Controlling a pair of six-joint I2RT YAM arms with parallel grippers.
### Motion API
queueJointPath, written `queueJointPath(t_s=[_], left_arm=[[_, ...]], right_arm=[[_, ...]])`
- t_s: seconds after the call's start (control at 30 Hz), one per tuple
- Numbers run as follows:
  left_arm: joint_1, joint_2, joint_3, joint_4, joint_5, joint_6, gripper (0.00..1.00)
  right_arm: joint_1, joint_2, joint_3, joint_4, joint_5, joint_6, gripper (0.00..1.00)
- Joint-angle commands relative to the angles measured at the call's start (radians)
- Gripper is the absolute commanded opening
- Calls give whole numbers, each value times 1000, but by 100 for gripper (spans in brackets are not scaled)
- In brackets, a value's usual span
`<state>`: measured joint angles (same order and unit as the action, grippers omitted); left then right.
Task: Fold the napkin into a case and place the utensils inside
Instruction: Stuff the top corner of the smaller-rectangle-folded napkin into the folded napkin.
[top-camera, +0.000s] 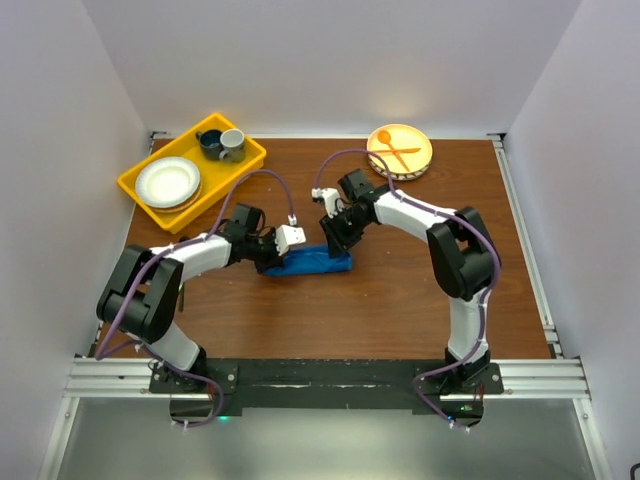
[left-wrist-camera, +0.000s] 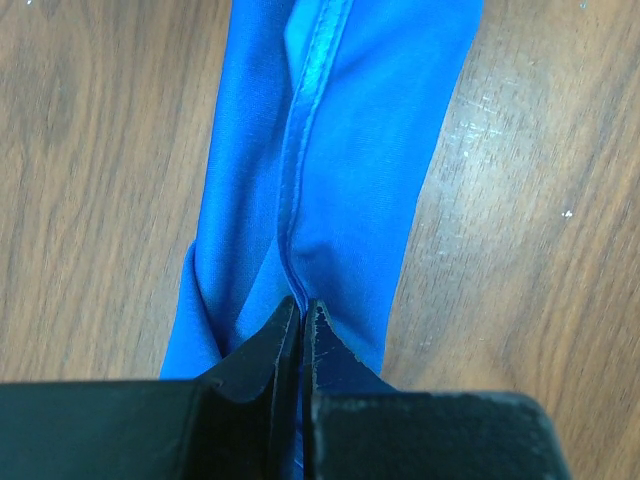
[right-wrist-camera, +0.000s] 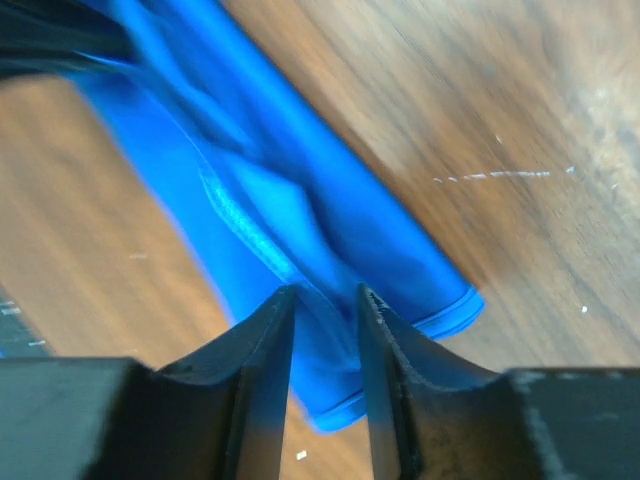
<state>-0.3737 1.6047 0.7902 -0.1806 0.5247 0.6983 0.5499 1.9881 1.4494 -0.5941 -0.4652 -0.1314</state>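
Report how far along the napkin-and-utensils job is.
Done: the napkin lies folded into a narrow strip. In hand: the left tool pinches its seam at one end; the right tool stands open over the other. Left: the orange utensils, which lie on the plate, apparently have yet to go in.

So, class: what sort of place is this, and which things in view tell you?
Probably a robot lab test cell, not a dining room: left arm and right arm bolted to a metal rail, plain white walls boxing in the wooden table, and a yellow tray of dishes.
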Motion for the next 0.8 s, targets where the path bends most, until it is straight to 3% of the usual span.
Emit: queueJointPath(t_s=[0.0,0.2,0.43,0.77], left_arm=[[-1,21,10,-69,-42,-16,0],[-1,4,47,-76,-45,-68,4],[1,-14,66,-60,-63,-85,9],[4,-51,58,-17,-72,-94,36]], right_arm=[[2,47,-37,42,120,-62,32],[10,64,-47,83,172,-114,22],[19,75,-49,100,186,-132,21],[24,77,-52,108,203,-154,20]])
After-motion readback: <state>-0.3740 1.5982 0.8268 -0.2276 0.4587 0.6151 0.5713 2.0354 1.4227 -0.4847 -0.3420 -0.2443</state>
